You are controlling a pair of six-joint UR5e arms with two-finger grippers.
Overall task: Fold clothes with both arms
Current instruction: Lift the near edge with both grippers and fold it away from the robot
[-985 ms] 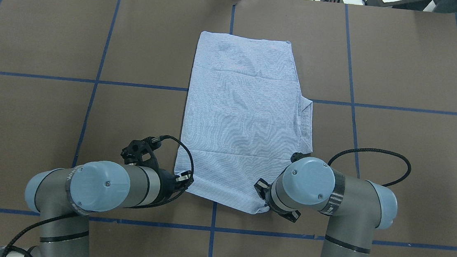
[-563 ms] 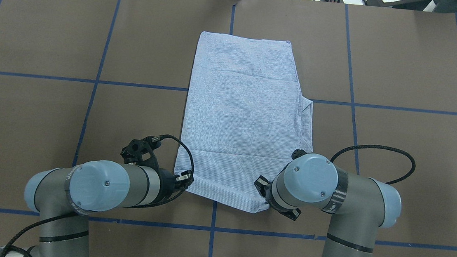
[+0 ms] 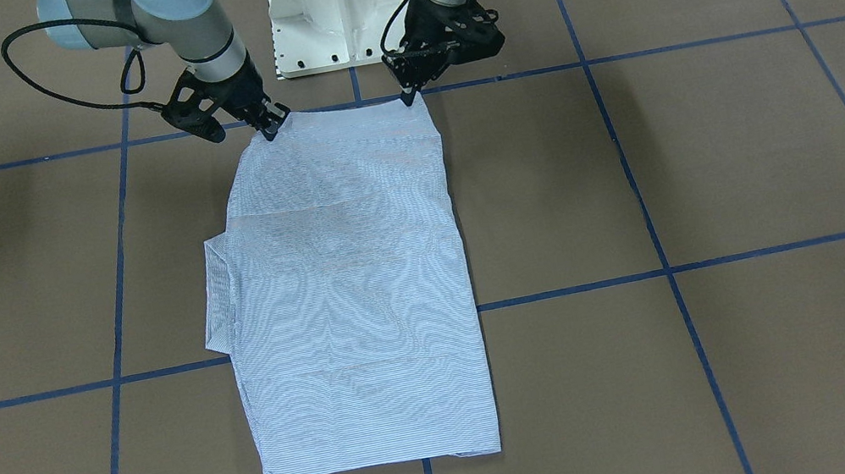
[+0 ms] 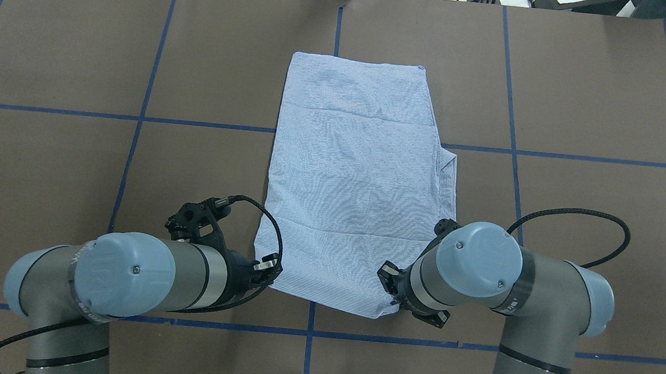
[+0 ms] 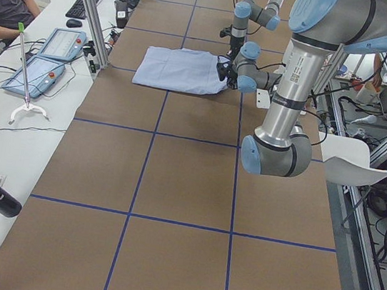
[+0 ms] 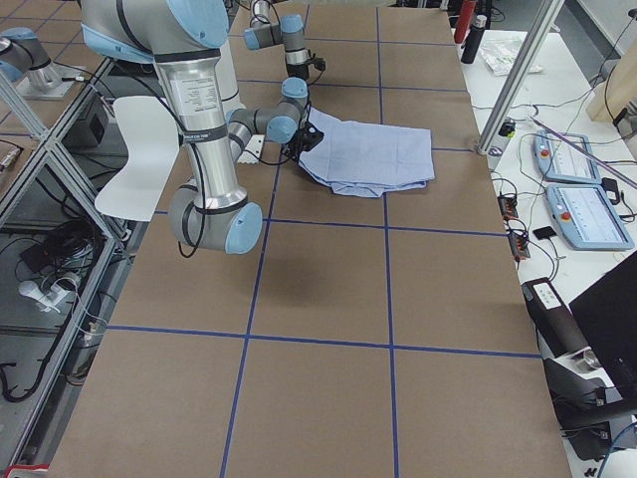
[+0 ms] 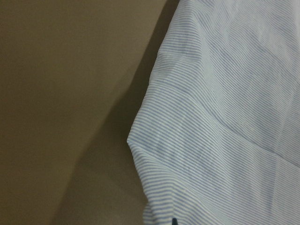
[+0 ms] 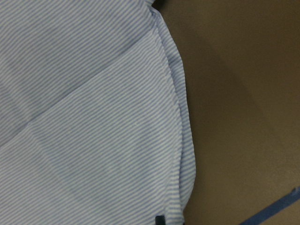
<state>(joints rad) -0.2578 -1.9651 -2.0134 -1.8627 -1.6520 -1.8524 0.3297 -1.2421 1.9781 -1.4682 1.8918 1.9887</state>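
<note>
I have the shirt (image 4: 357, 183) lying folded into a long panel on the bench (image 4: 70, 158), stretching straight away from both end effectors. The left end effector (image 3: 407, 94) is pinched shut on the near corner on its side. The right end effector (image 3: 273, 127) is clamped on the other near corner. Both wrist views show that near hem raised a little, with shadow on the bench under it.

Compared with a second ago, both arms have risen a little higher above the bench. The shirt has come with them. Its far edge sits slightly closer to the end effectors than before, and the near hem has slid toward the blue tape line in front of the base. The panel has kept its shape. On the right end effector's side, part of the cloth still juts out midway along the edge.
</note>
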